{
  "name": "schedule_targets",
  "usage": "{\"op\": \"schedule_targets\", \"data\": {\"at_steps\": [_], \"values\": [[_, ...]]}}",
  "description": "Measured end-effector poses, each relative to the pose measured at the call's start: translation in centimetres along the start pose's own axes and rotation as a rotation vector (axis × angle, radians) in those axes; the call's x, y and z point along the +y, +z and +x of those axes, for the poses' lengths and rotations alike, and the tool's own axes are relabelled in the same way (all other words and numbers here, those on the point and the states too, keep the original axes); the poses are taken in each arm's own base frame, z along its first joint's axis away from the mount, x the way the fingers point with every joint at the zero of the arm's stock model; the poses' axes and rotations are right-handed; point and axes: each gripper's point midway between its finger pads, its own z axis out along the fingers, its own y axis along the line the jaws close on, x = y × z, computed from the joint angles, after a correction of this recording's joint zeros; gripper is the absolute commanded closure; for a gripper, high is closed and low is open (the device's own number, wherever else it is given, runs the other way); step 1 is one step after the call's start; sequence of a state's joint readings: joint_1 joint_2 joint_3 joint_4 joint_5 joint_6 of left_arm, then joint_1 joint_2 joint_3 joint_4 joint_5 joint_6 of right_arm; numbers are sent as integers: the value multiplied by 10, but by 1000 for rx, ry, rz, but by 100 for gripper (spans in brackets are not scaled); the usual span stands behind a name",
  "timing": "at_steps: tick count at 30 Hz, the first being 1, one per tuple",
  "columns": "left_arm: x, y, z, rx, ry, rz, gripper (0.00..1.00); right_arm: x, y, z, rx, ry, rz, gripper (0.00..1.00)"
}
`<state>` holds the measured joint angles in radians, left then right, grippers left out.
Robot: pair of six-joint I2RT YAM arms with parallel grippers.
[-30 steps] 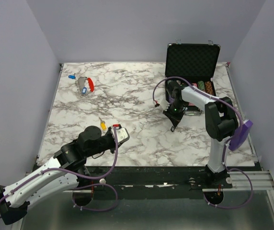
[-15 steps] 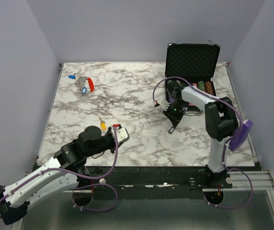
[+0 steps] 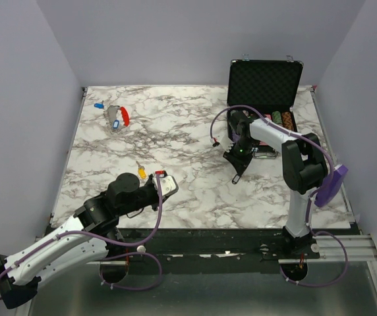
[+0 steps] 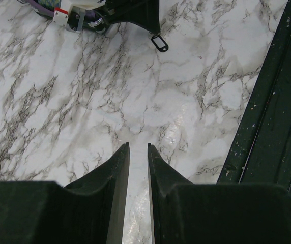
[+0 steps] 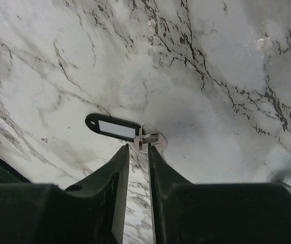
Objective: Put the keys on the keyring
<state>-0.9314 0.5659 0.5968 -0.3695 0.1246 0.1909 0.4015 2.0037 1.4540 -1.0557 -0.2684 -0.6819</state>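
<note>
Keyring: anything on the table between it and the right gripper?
Nothing visible. In the top view, only bare marble table lies between the right gripper and the keyring. The yellow key lies well off that line.

table (image 3: 175,131): glossy marble-look | key tag (image 5: 111,127): black plastic | right tool (image 5: 138,148): matt

I'm seeing the keyring (image 3: 124,116) lying upper left on the table (image 3: 175,131), keys (image 3: 116,124) just beside it, case (image 3: 265,82) sitting upper right.
</note>
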Motion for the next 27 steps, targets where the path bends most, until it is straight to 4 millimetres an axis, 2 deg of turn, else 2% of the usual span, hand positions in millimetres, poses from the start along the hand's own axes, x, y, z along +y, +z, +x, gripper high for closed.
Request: {"op": "schedule_targets", "data": {"at_steps": [8, 10, 12, 15, 18, 20, 23, 27], "values": [[0, 0, 0, 0, 0, 0, 69, 0, -3, -1, -7, 0, 5, 59], [0, 0, 0, 0, 0, 0, 60, 1, -7, -4, -22, -2, 12, 57], [0, -1, -1, -6, -5, -4, 44, 0, -17, -10, -56, -6, 23, 57], [4, -3, -3, -17, -28, -24, 21, 3, -40, -22, -154, -13, 25, 55], [17, -12, -14, -72, -91, -88, 6, 9, -74, -34, -302, -17, 20, 51], [27, -16, -23, -120, -147, -135, 1, 15, -100, -41, -421, -27, 19, 45], [47, -25, -37, -205, -261, -216, 1, 29, -134, -48, -594, -49, 7, 37], [72, -21, -33, -209, -418, -301, 1, 49, -155, -55, -783, -60, -59, 25]]}}
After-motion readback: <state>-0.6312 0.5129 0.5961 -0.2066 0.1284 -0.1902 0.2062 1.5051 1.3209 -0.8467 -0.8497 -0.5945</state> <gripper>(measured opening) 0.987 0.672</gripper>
